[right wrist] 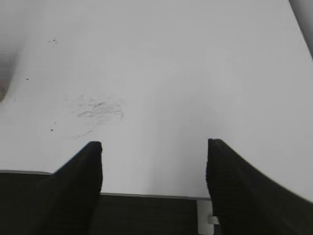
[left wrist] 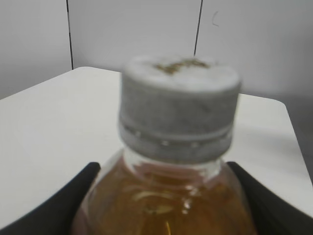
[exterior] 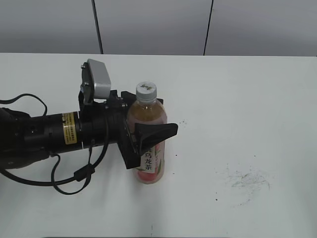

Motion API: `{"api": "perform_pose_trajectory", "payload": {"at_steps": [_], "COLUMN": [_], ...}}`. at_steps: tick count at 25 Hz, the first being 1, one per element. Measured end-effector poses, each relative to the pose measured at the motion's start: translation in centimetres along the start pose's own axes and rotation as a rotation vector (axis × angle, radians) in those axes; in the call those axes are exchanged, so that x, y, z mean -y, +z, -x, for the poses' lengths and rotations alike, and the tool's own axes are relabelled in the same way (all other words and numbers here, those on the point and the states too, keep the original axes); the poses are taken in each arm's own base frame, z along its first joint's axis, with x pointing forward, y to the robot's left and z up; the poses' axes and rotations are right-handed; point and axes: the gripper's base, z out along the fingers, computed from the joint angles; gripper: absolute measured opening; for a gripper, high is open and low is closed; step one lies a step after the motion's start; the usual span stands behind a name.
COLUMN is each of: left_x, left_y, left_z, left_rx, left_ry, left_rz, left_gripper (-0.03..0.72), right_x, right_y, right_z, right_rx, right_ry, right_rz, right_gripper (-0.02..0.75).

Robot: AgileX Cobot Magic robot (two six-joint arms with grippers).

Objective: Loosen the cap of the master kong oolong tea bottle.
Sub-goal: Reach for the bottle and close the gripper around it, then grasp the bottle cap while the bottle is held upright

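Standing upright near the middle of a white table (exterior: 237,89), slightly toward 7 o'clock of centre, is the tea bottle (exterior: 148,115), amber liquid inside, pink label with a white strip of black characters. White-grey cap (exterior: 146,89) sits on top, dark mark on it. Left gripper (exterior: 148,144) comes in from 9 o'clock on a black arm, its fingers (exterior: 157,133) on either side of the bottle body below the shoulder, clamped on it. Left wrist view: blurry cap (left wrist: 180,111) fills the frame, amber neck below, dark fingers (left wrist: 58,205) at both lower corners hugging the bottle. Right gripper (right wrist: 154,166) hangs over bare table, jaws apart, nothing between them. Grey scuff marks (exterior: 247,181) on the tabletop at 4 o'clock of the bottle, a few dark specks nearby. Background is a pale grey panelled wall (exterior: 153,25) with dark vertical seams.
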Motion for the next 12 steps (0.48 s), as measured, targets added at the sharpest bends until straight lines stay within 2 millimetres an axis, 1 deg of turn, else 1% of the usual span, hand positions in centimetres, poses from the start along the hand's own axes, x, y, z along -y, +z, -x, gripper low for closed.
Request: {"api": "perform_pose_trajectory", "payload": {"at_steps": [3, 5, 9, 12], "left_x": [0.0, 0.0, 0.0, 0.1], "left_y": [0.0, 0.0, 0.0, 0.0], "left_z": [0.0, 0.0, 0.0, 0.0], "left_rx": [-0.001, -0.001, -0.001, 0.0], "left_ry": [0.001, 0.002, 0.002, 0.002], "left_rz": [-0.002, -0.004, -0.005, -0.007], "left_gripper": [0.446, 0.446, 0.446, 0.446], "right_x": [-0.3, -0.4, -0.4, -0.6], "right_y": [0.5, 1.1, 2.5, 3.0], "right_z": [0.8, 1.8, 4.4, 6.7], "right_rx": [-0.038, -0.085, -0.198, -0.207], "right_ry": [-0.029, -0.073, -0.157, -0.189], "right_rz": [0.053, 0.097, 0.192, 0.259], "right_gripper": [0.502, 0.502, 0.5, 0.472]}}
